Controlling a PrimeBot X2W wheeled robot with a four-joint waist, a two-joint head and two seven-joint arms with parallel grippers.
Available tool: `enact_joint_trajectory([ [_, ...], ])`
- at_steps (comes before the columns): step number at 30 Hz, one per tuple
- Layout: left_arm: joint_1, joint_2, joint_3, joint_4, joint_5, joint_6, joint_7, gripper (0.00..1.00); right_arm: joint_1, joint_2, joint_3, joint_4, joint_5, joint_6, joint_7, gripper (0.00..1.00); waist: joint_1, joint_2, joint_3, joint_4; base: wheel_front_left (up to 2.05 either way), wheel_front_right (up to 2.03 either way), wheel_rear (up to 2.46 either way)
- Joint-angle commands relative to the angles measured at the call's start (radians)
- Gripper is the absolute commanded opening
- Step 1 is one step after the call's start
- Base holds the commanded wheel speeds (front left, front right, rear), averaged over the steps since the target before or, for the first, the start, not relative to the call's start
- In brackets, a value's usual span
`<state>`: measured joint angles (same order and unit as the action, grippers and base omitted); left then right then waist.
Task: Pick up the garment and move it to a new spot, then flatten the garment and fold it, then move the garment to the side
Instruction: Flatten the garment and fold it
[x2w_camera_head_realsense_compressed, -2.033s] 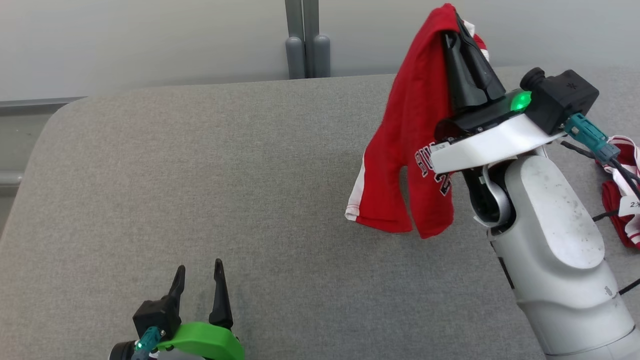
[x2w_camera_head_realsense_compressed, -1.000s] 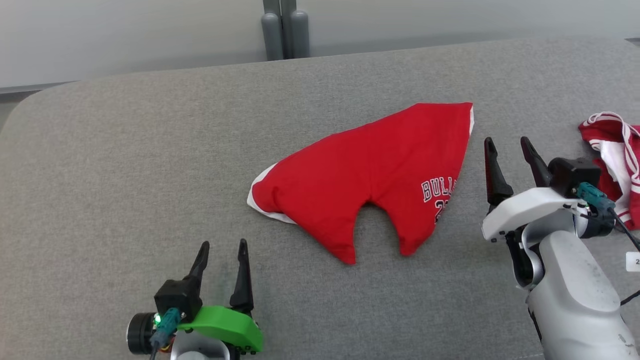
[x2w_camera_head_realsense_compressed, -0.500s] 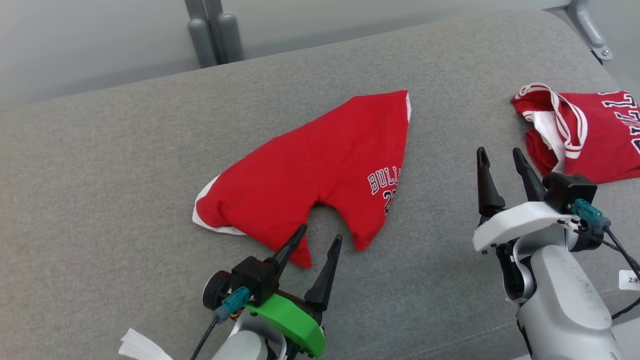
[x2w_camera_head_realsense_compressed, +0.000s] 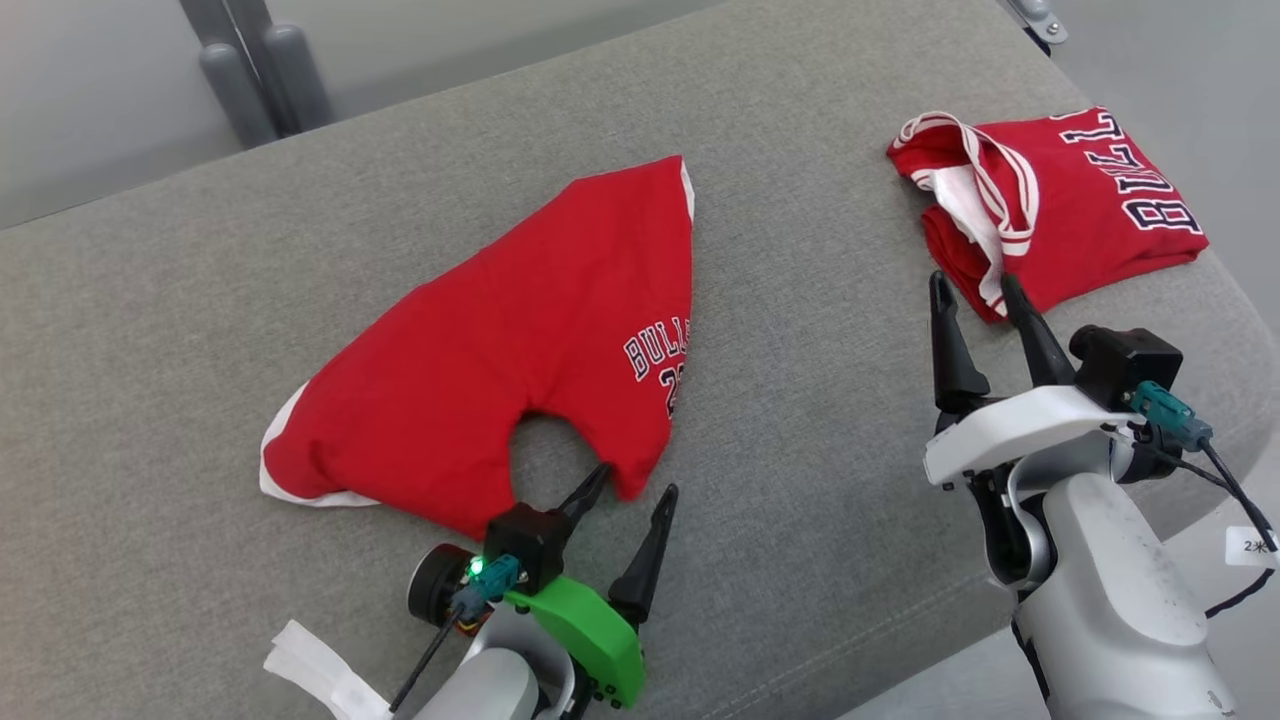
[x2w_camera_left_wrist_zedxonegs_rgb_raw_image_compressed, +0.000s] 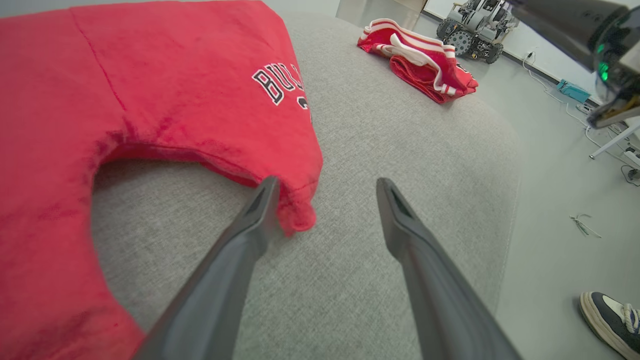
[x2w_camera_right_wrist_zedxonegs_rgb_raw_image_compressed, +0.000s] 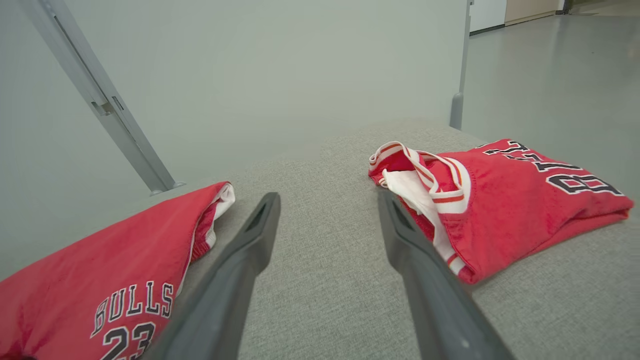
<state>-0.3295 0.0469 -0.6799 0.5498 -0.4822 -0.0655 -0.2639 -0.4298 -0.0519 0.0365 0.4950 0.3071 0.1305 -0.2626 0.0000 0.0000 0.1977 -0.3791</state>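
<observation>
Both spread, empty: left gripper (x2w_camera_head_realsense_compressed: 636, 480) at red shorts (x2w_camera_head_realsense_compressed: 520, 330) leg hem, right gripper (x2w_camera_head_realsense_compressed: 972, 278) off to their right. Shallow pinch may catch one layer only — bunching.

Our left gripper (x2w_camera_head_realsense_compressed: 637, 479) wears a green mount (x2w_camera_head_realsense_compressed: 585, 630), our right gripper (x2w_camera_head_realsense_compressed: 972, 278) white, both with dark fingers (x2w_camera_head_realsense_compressed: 948, 345) and teal plugs (x2w_camera_head_realsense_compressed: 1165, 412).

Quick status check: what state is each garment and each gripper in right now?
shorts: lying spread on the cushion, unfolded, not gripped.
jersey: folded, lying at the cushion's right end.
left gripper: open, empty, fingertips at the shorts' leg hem.
right gripper: open, empty, near the jersey.
</observation>
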Motion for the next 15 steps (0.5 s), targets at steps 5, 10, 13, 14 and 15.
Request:
enact_joint_trajectory([
  [5,-0.039,0.007,0.006,0.064,0.011,0.061,0.000,1.00,-0.010,0.000,0.010,-0.016,0.021,0.000,-0.003,1.00,0.0000,0.0000,0.035,-0.046,0.00,0.00,0.00],
  [10,-0.053,0.007,0.003,0.072,0.004,0.081,0.000,1.00,-0.010,0.001,0.008,-0.015,0.026,0.000,-0.003,1.00,0.0000,0.0000,0.043,-0.055,0.00,0.00,0.00],
  [13,-0.055,0.007,0.000,0.058,0.005,0.065,0.000,0.00,-0.009,0.001,0.005,-0.016,0.028,0.000,-0.003,1.00,0.0000,0.0000,0.044,-0.055,0.00,0.00,0.00],
  [14,-0.055,0.007,0.000,0.052,0.005,0.059,0.000,0.00,-0.009,0.001,0.003,-0.014,0.028,0.000,-0.003,1.00,0.0000,0.0000,0.043,-0.054,0.00,0.00,0.00],
  [15,-0.057,0.007,0.004,0.043,0.006,0.058,0.000,0.00,-0.010,0.001,0.001,-0.012,0.027,0.000,-0.003,1.00,0.0000,0.0000,0.043,-0.053,0.00,0.00,0.00],
])
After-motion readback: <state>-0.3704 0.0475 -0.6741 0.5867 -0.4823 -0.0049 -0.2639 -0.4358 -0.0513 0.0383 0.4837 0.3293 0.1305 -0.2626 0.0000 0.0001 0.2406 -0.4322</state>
